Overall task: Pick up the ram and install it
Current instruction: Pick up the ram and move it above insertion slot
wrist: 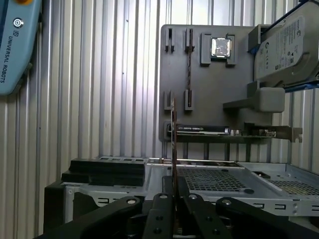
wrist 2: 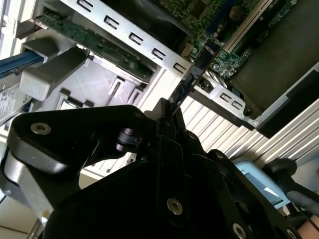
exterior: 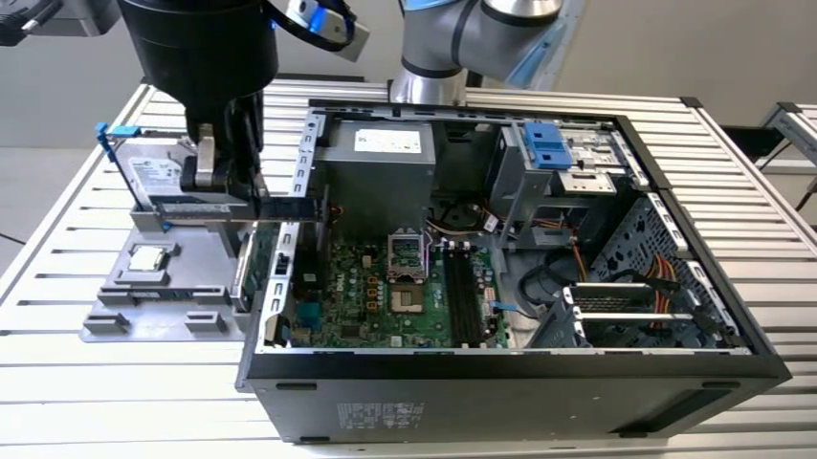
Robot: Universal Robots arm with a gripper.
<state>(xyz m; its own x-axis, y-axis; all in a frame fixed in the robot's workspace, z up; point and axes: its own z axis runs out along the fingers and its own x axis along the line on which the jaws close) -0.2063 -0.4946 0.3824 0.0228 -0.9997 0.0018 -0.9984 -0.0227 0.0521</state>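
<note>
**Gripper and ram, lifted beside the open case.** In the exterior view we see the gripper [exterior: 225, 194] hanging over the grey parts fixture [exterior: 141, 316], which lies on the slatted table [exterior: 128, 402] at the exterior view's left of the open computer case [exterior: 511, 382]. The jaws are closed on the ram [exterior: 287, 209], a thin dark stick held level. It reaches from the fingers toward the case's near wall.

In both wrist views we see the stick edge-on. In the first wrist view the ram [wrist: 173, 139] rises as a narrow line from the gripper [wrist: 173, 183], pinched between the fingertips. In the second wrist view the ram [wrist 2: 192, 74] runs out from the gripper [wrist 2: 169, 108] toward the case's slotted metal rail.

On the fixture [wrist: 209, 84] we note:
- a square silver processor chip [wrist: 221, 47];
- a hard drive [wrist: 286, 47] standing in its cradle;
- an expansion card [wrist: 209, 130] on edge;
- a second thin stick [wrist: 189, 64] seated in a slot pair.

Inside the case, the motherboard [exterior: 396, 287] carries long black memory slots [exterior: 460, 296], well apart from the held ram.
</note>
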